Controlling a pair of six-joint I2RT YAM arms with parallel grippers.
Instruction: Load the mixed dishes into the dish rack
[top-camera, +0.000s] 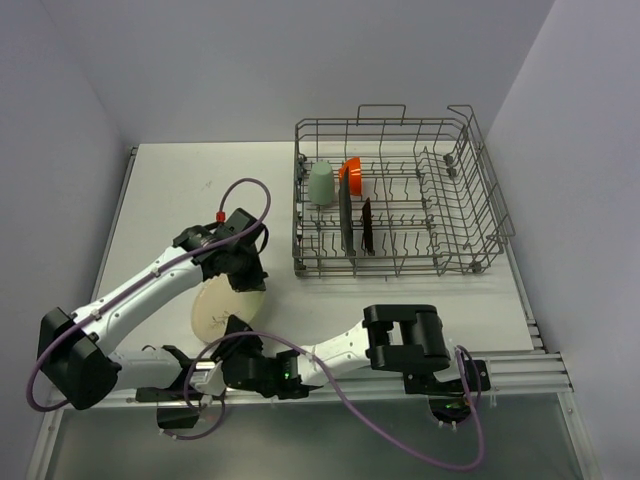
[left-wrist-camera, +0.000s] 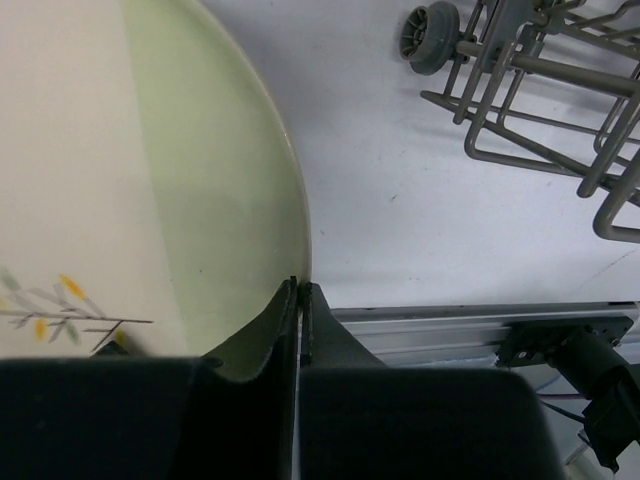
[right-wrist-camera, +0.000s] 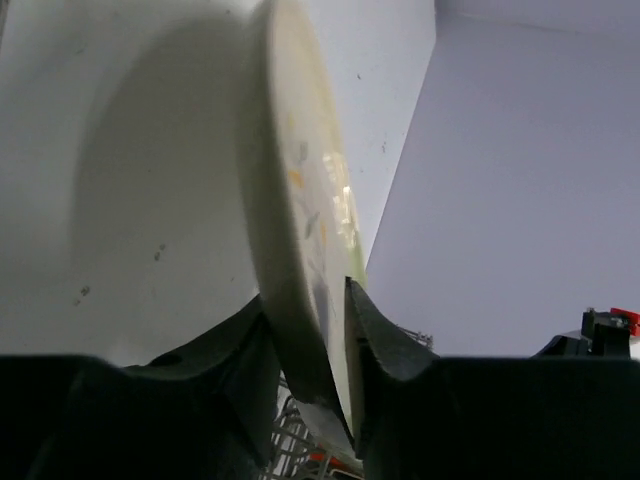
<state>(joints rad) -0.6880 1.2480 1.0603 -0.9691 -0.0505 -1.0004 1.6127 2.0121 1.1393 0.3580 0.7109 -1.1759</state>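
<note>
Robot test cell in a laboratory.
A bare white table (top-camera: 170, 190) lies under the left pincer (top-camera: 240, 288). Plain grey walls (top-camera: 250, 60) close in beyond it and to either side. In front of it, by the arm bases, run an aluminium rail (top-camera: 505, 365) and purple cables (top-camera: 350, 400).

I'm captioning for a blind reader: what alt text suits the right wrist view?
The right tool clamps the rim of a cream plate, seen edge-on with its leaf sprig facing right. White table lies behind it at left, a grey wall at right.
</note>
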